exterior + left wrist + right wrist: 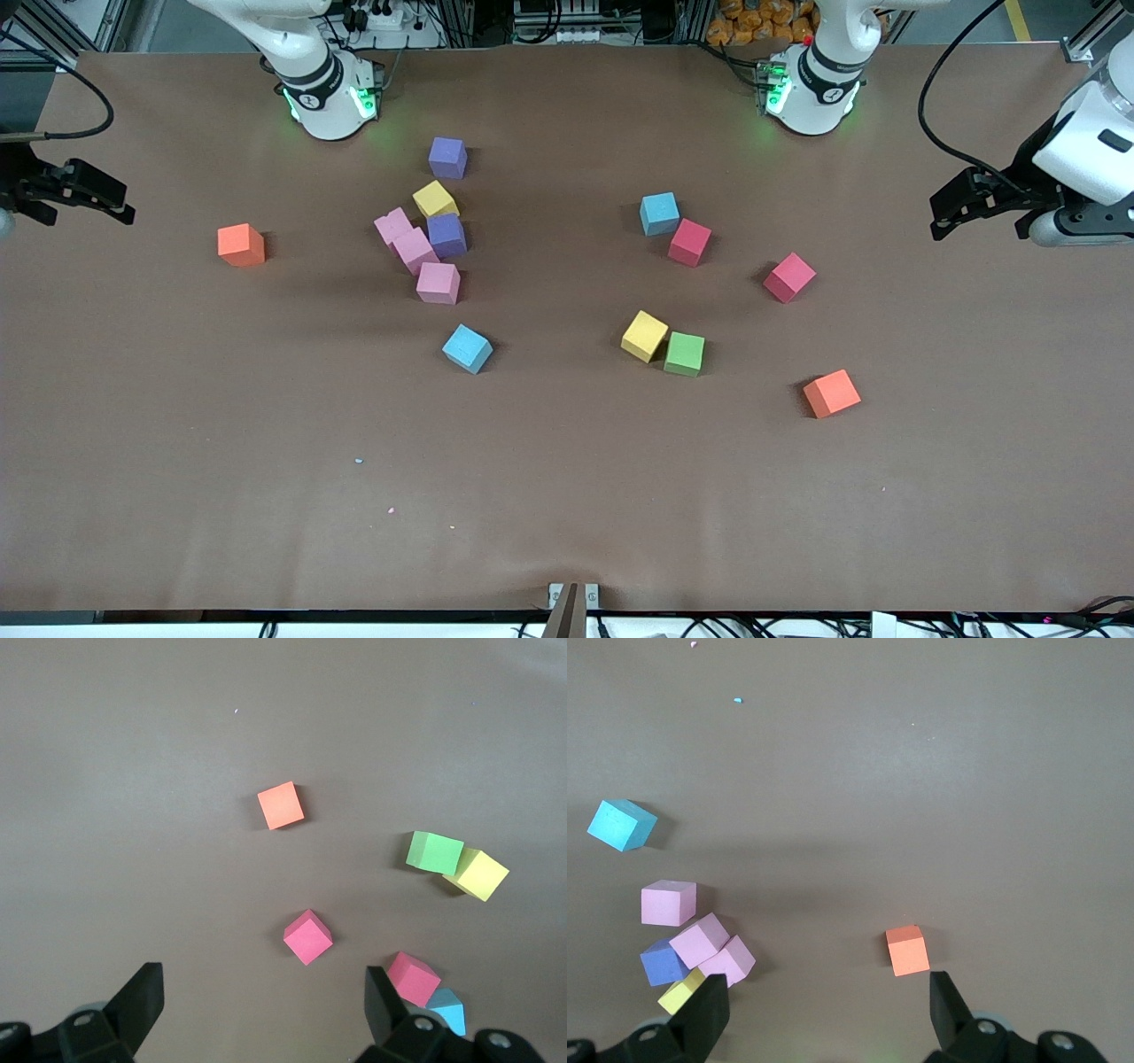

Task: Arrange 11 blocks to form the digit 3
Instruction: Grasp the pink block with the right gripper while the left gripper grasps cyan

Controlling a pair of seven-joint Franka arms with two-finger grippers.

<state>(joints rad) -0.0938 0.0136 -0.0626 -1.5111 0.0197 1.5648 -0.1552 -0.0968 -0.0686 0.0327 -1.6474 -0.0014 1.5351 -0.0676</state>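
Across the brown matte table (567, 496) the small foam cubes lay scattered in two loose groups, and no digit had been started. Toward the right arm's end, three pink foam cubes (416, 252) crowded against a purple cube (447, 235) and a yellow cube (435, 199), with a second purple cube (448, 157) near the bases and a light blue cube (468, 348) nearer the front camera. Toward the left arm's end sat another light blue cube (660, 213) touching a crimson cube (690, 242), a second crimson cube (789, 276) apart, and a yellow cube (645, 336) touching a green cube (685, 354). Two orange foam cubes (241, 245) (831, 393) lay at the outskirts.

The left gripper (952, 213) and the right gripper (97, 199) both waited over the table's ends, jaws spread wide and empty.

The packed pink cluster looked the main hazard: fingers lowered around one cube would likely nudge its neighbours, or pinch two together. The touching pairs carried the same risk. An orange cube might also be mistaken for a wanted one, as one lay closest to the right gripper.
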